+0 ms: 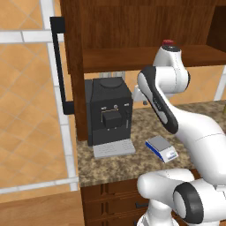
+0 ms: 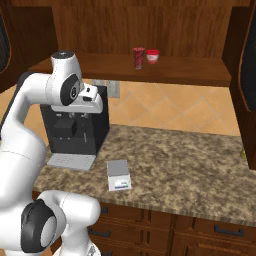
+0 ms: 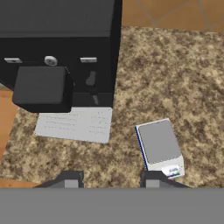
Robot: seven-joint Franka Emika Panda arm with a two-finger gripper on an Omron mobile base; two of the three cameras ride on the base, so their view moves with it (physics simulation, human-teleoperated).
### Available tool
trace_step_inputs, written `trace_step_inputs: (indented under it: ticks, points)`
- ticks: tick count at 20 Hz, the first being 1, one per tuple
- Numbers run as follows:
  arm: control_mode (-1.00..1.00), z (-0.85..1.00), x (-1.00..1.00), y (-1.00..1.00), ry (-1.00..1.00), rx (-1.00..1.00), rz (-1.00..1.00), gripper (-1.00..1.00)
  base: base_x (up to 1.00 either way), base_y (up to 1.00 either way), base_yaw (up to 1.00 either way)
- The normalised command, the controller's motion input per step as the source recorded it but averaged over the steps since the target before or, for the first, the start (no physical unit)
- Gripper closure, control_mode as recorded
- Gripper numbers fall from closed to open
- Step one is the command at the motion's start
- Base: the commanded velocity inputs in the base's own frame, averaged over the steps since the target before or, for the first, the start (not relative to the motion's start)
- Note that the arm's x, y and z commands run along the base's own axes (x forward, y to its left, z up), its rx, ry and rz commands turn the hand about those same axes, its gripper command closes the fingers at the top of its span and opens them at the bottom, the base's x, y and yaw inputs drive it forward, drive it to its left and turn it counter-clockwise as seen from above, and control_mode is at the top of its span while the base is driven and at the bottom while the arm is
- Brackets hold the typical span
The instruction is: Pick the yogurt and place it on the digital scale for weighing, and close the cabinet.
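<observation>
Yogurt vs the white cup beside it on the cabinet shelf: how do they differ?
In the right base view, the yogurt is dark red with a brighter red rim; the white cup is white with a red top. The yogurt stands taller and narrower, the white cup shorter and squatter. The yogurt sits on the left, the white cup on the right. Both stand upright on the open cabinet shelf, close together.

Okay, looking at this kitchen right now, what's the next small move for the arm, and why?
Probably lift the hand up toward the open cabinet shelf, aiming at the yogurt. The dark red cup stands on the shelf beside the white cup, while the hand hangs low over the counter near the digital scale, whose plate is bare.
</observation>
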Motion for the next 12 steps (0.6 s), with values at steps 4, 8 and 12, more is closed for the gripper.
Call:
trace_step_inputs:
  ticks: [4,8,12]
  points:
    - [-1.00,0.00,-0.21,-0.01,-0.03,0.00,0.00,-1.00,0.00,0.00,0.00]
    - [-1.00,0.01,-0.49,-0.07,-0.14,0.00,-0.01,-1.00,0.00,0.00,0.00]
    - [-1.00,0.20,-0.39,-0.25,-0.11,0.00,-0.06,-1.00,0.00,0.00,0.00]
